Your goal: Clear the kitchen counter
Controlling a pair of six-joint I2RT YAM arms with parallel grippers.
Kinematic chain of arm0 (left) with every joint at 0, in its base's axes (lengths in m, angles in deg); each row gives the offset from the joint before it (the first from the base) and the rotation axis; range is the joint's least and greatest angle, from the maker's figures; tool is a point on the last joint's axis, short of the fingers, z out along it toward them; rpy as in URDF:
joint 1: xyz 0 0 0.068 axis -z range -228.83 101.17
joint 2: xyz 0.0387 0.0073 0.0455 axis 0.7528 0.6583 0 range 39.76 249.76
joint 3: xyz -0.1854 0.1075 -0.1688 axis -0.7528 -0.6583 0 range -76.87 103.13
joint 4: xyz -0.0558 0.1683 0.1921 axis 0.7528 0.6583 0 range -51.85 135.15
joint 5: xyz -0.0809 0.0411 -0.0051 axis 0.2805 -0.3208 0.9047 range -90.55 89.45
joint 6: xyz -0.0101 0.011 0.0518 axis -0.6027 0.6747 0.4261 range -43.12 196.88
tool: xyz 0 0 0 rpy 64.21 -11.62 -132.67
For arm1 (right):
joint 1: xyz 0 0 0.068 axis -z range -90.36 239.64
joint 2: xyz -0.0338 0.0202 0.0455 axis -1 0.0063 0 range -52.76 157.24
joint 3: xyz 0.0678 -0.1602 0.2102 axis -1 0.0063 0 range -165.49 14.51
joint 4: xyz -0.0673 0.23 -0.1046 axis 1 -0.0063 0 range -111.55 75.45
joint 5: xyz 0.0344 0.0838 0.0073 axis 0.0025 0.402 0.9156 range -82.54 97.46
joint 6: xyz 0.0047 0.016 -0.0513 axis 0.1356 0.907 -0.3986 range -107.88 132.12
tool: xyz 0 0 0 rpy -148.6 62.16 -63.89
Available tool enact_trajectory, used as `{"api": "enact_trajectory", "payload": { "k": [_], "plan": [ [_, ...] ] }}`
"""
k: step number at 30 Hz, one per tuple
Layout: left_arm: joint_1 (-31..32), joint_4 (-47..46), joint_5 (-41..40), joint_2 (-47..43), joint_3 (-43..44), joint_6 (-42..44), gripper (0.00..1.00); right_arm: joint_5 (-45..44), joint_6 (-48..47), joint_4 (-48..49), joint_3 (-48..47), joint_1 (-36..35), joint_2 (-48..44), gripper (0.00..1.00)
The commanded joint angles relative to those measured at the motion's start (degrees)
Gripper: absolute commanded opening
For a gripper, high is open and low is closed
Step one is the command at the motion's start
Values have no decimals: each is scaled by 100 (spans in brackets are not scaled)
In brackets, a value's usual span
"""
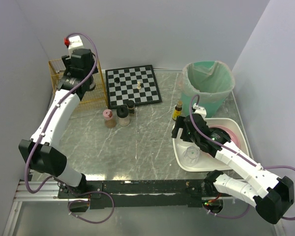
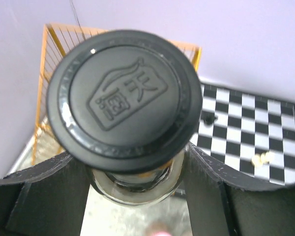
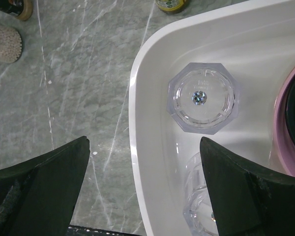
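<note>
Top external, left arm (image 1: 59,110) outstretched, left fingers (image 2: 34,201) holding black-capped bottle (image 2: 123,98), right fingers (image 3: 44,187) wide over tray (image 3: 152,64)

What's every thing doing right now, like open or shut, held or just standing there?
Left claw: shut on the glass bottle with a round black cap, above the orange wire basket.
Right claw: open, empty, over the white plastic tray edge.
Clear faceted glass: standing in the tray, unheld.
Green plastic bin: open-topped, lined with a bag.
Pink-lidded jar: upright, lidded, on the grey marble-look counter.
</note>
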Motion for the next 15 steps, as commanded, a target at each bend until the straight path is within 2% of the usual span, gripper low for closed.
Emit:
{"api": "enact_trajectory", "payload": {
  "k": [1,6,15],
  "plan": [
    [-144,-770,151,95,647,479,0,-40,28,181,-15,77,-70,100],
    [-408,-1219,608,376,771,541,1,-58,63,137,2,94,-113,100],
    [-558,-1914,898,860,709,638,1,-198,133,14,134,138,-351,99]
  ]
}}
